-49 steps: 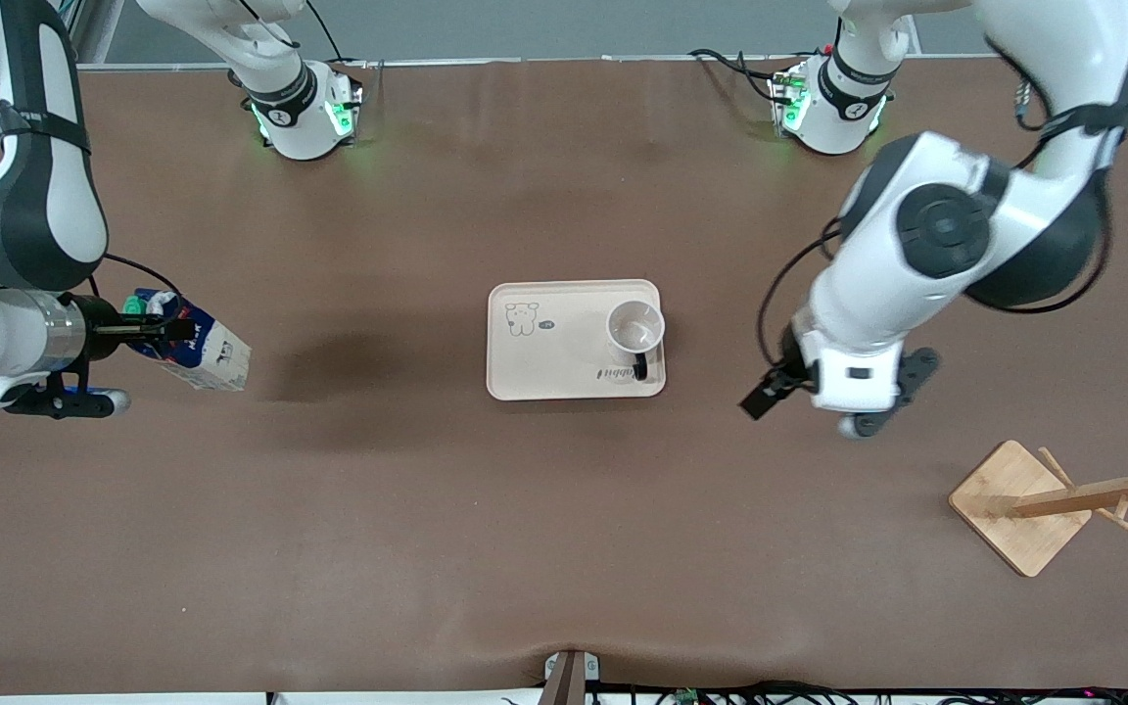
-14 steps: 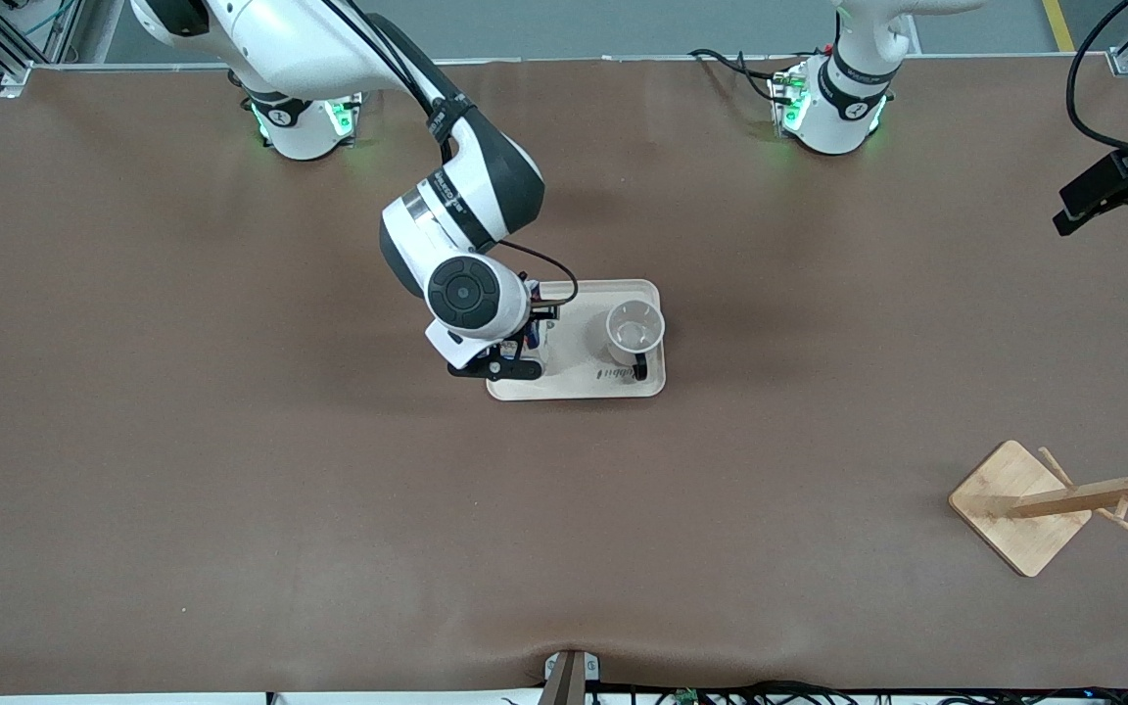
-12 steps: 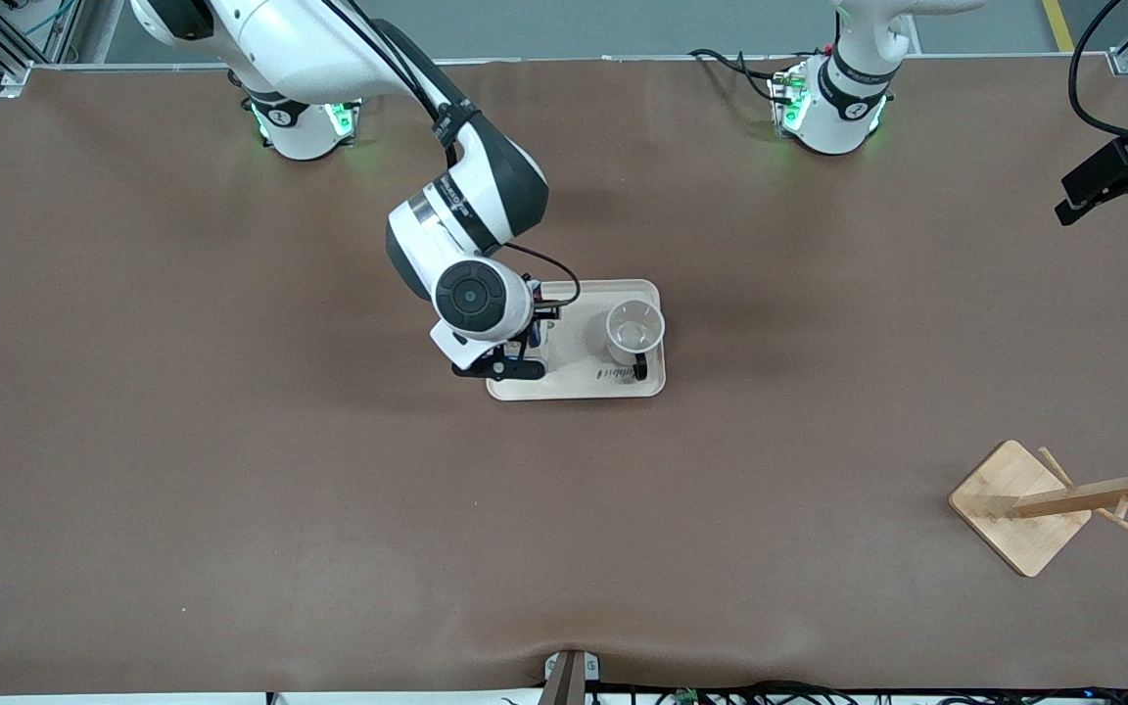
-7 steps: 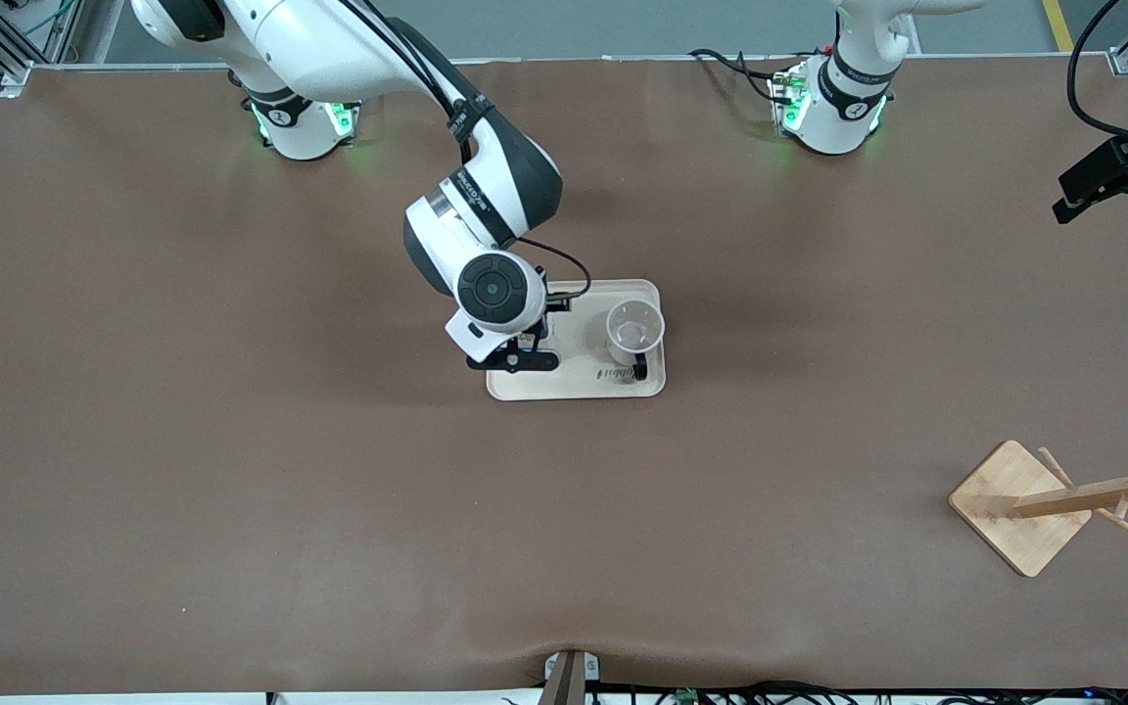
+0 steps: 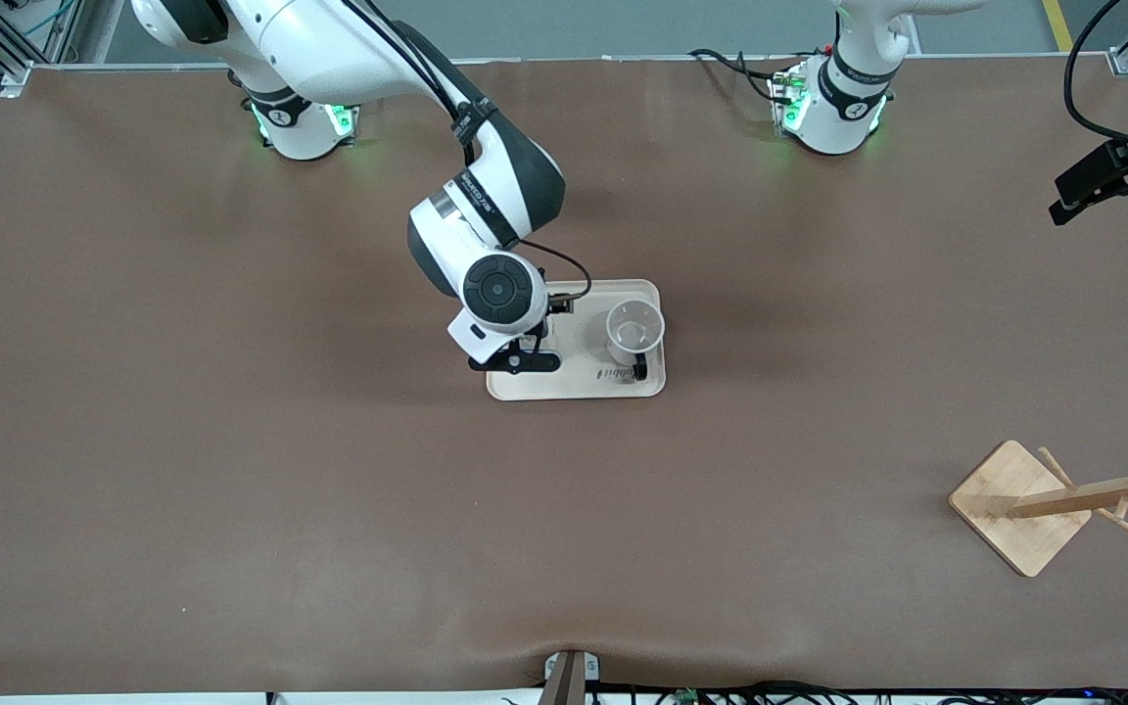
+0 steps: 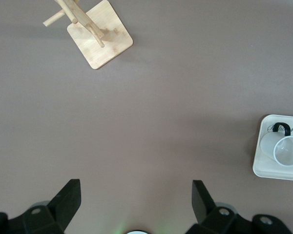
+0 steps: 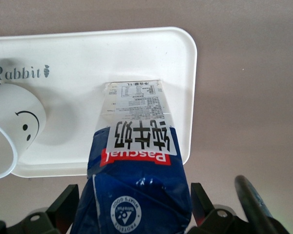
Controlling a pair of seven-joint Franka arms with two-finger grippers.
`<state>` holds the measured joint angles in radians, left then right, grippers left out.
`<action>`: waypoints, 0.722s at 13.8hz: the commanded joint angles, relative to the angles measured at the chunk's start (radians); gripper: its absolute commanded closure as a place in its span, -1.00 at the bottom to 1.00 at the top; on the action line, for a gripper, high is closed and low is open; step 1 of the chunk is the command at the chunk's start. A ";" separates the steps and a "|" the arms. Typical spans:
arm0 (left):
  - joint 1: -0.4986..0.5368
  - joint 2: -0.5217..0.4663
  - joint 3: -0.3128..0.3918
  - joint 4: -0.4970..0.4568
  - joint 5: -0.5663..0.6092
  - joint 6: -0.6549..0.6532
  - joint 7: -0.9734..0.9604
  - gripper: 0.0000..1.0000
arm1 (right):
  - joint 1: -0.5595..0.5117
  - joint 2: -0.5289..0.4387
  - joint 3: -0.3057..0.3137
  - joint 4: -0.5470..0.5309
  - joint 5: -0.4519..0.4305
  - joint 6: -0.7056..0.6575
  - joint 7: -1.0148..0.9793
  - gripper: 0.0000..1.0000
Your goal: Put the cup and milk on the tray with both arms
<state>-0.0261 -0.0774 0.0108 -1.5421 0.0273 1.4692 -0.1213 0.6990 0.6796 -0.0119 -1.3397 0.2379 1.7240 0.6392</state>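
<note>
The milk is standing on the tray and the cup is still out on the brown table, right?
Not quite. The milk does stand on the tray, but the cup is on the tray too, beside the milk, not on the brown table. The right wrist view shows both together; the front view shows the cup on it as well.

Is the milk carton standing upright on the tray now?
Upright: in the right wrist view the milk carton stands with its base flat on the tray, beside the cup.
</note>
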 commanded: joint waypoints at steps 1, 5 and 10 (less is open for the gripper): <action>-0.003 -0.008 0.005 -0.009 -0.010 0.003 -0.001 -1.00 | 0.013 0.017 -0.010 0.034 -0.017 -0.003 0.004 -1.00; -0.005 -0.005 0.005 -0.006 -0.010 0.003 -0.001 -1.00 | 0.007 0.018 -0.008 0.076 -0.012 -0.003 0.005 -1.00; -0.005 -0.005 0.005 -0.006 -0.010 0.003 -0.003 -1.00 | 0.005 0.017 -0.008 0.103 -0.011 -0.004 0.007 -1.00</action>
<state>-0.0266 -0.0773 0.0107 -1.5455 0.0273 1.4692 -0.1214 0.6994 0.6810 -0.0145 -1.2751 0.2370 1.7304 0.6390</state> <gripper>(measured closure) 0.000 0.000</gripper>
